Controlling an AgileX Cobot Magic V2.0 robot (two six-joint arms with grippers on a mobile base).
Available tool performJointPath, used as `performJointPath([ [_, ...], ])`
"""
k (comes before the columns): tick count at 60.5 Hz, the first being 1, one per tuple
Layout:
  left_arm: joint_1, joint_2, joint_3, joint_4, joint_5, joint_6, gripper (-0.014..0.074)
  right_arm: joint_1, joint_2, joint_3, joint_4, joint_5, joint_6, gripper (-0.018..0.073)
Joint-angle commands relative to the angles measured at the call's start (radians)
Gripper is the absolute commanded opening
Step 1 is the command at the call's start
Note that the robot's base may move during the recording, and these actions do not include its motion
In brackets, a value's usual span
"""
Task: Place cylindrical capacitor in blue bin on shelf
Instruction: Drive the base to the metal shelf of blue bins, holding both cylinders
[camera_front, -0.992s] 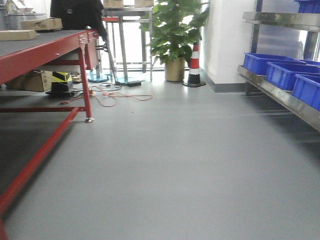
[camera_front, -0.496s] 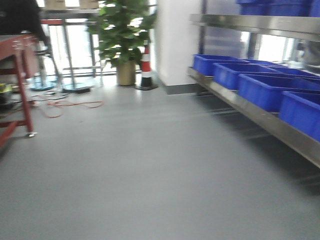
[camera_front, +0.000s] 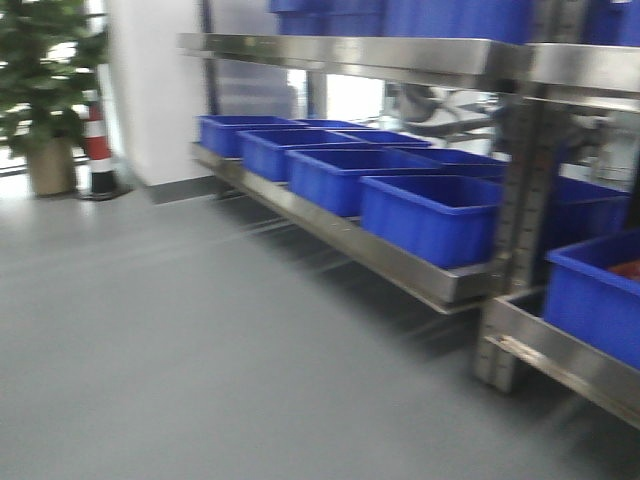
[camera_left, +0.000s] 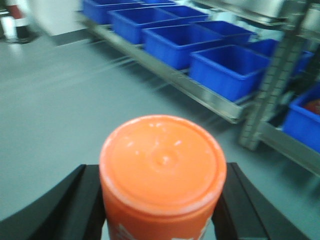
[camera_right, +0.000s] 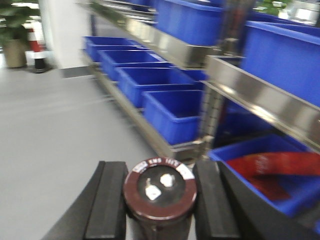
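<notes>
The cylindrical capacitor (camera_right: 160, 189), a stubby maroon cylinder with two metal terminals on its dark top, stands upright between the black pads of my right gripper (camera_right: 160, 169), which is shut on it. My left gripper (camera_left: 159, 170) is shut on an orange cylinder (camera_left: 162, 160) with a flat orange top. The steel shelf (camera_front: 400, 262) runs along the right with a row of blue bins (camera_front: 432, 218) on its lower level. In the right wrist view the shelf (camera_right: 165, 47) is close ahead, and one blue bin (camera_right: 235, 150) holding something red sits just right of the capacitor. Neither gripper shows in the front view.
A shelf upright (camera_front: 512, 240) stands at the near right, with another blue bin (camera_front: 595, 300) beyond it. A potted plant (camera_front: 45, 70) and a red-white traffic cone (camera_front: 97, 150) stand far left beside a white wall (camera_front: 155, 90). Grey floor (camera_front: 180, 340) fills the left.
The front view has swung right: the red-framed table and the person have left the view, and the shelf with its blue bins is much nearer.
</notes>
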Motion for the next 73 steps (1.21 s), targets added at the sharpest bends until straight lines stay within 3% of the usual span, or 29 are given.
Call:
performJointPath([
  [1, -0.007, -0.004, 0.0, -0.004, -0.021, 0.0, -0.0111, 0.002, -0.001, -0.005, -0.008, -0.025, -0.003, -0.0162],
  [73, -0.007, -0.004, 0.0, -0.004, -0.021, 0.0, -0.0111, 0.002, -0.001, -0.005, -0.008, -0.025, -0.003, -0.0162],
])
